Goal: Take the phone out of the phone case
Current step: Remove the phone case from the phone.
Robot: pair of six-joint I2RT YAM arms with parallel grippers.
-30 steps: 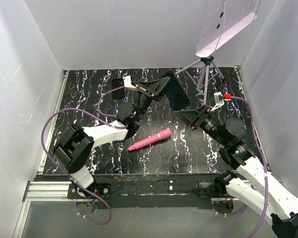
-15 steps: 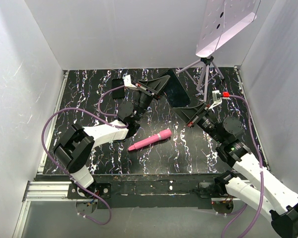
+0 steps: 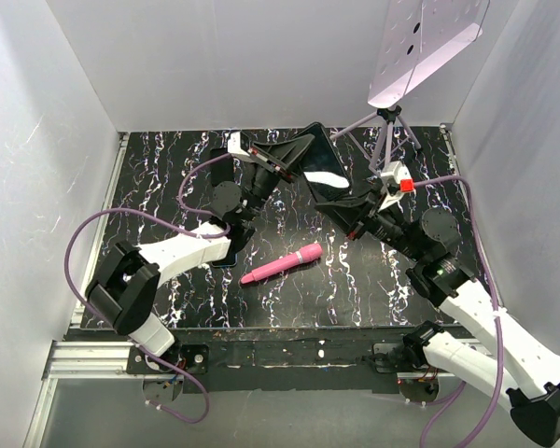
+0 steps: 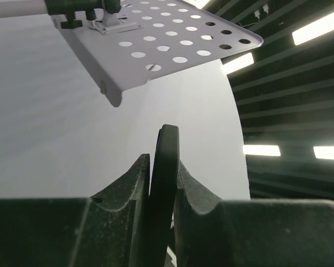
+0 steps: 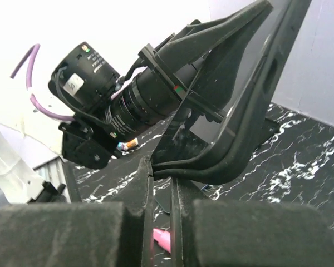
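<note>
1. Top external view: the phone [image 3: 325,175], in its phone case [image 5: 240,146], hangs tilted on edge above the table [image 3: 159,187]. Its long axis runs from far-left to near-right.
2. The left gripper [image 3: 297,154] is clamped tight on the far-left edge. Its wrist view shows a thin dark rim squeezed between the fingers.
3. The right gripper [image 5: 161,169] is pinched shut on the near-right end, seemingly on the case's lip only.
4. I'd judge the two grips should pull apart along that long axis.
5. The tripod [image 3: 385,140] stands close at far right. A pink cylinder [image 3: 282,264] lies nearer, on the table, and the space to the left is freer.
</note>
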